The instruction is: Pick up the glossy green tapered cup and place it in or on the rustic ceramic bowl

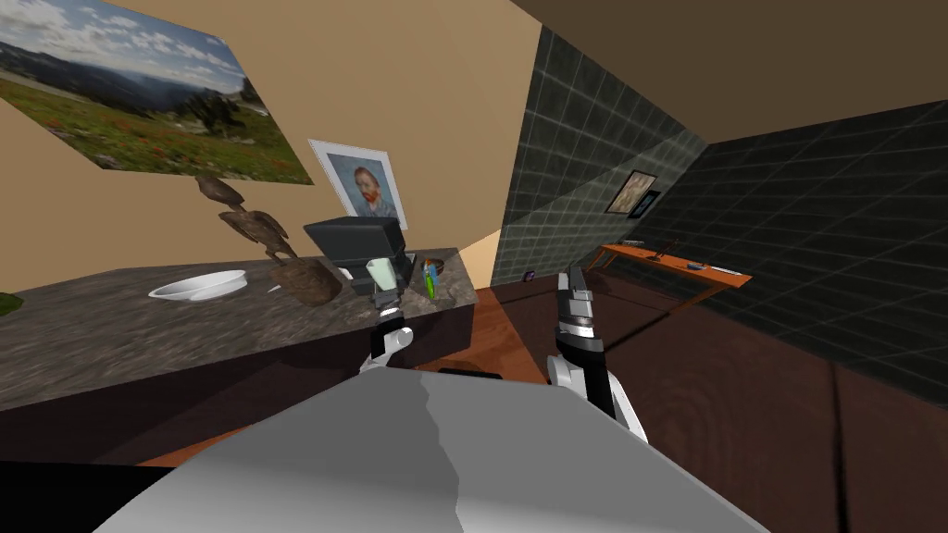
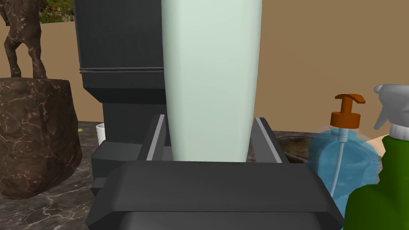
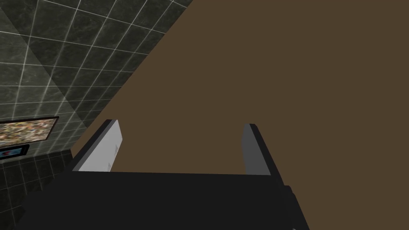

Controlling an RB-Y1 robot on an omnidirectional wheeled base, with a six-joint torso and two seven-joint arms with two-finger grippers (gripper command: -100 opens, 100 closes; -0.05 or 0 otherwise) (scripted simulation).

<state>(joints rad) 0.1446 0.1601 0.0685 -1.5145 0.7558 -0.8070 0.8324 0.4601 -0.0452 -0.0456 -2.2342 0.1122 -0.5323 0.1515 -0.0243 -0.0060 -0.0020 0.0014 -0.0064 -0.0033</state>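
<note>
One pale green cup [image 2: 211, 80] snug between left gripper [image 2: 210, 117] fingers [image 2: 156, 137], one blue bottle [image 2: 351, 159] and one green bottle [image 2: 379, 199] alongside, right gripper [image 3: 181, 122] fingers [image 3: 106, 147] wide apart

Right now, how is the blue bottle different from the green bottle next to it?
The blue bottle is see-through with a round belly; the green bottle is solid-coloured. The blue bottle has an orange pump on top; the green bottle has a pale grey spray trigger. In the left wrist view the green bottle partly covers the blue bottle, so it is nearer that camera. Both stand upright, side by side.
</note>
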